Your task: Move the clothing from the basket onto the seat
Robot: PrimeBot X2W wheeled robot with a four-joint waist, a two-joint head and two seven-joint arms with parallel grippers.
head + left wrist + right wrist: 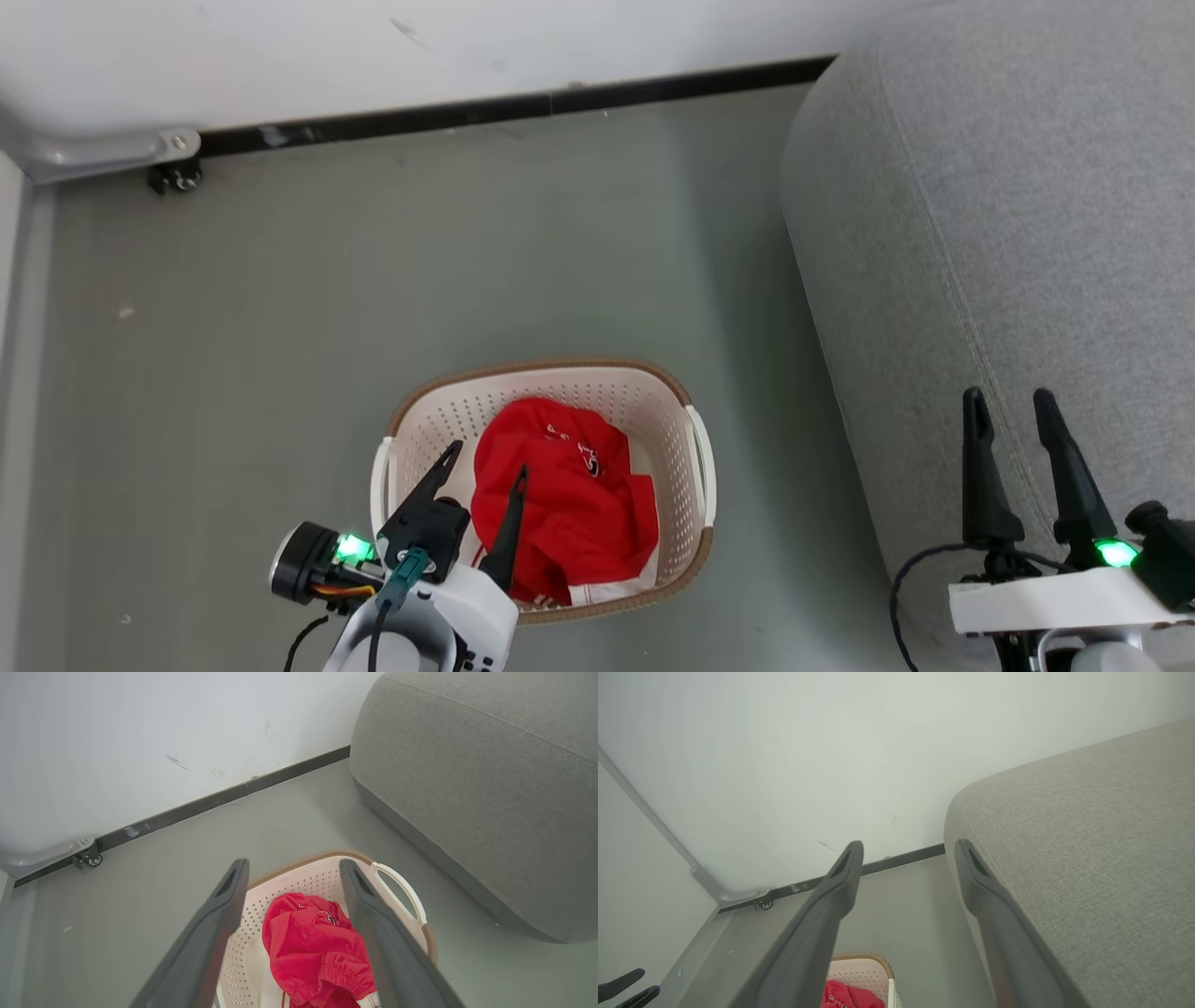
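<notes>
Grey floor (280, 327): crumpled red clothing (560, 495) fills the basket (560, 385), left pincer (490, 456) and right pincer (1007, 393) wide.

Black-fingered tools (489, 456), white wrists (467, 607), green lights (1116, 553)

clothing (560, 504) red, white trim. basket (644, 399) cream, perforated, brown rim. seat (1008, 233) light-grey woven. floor (373, 280) grey-green, wall (373, 47) white, skirting (523, 105) black.
</notes>
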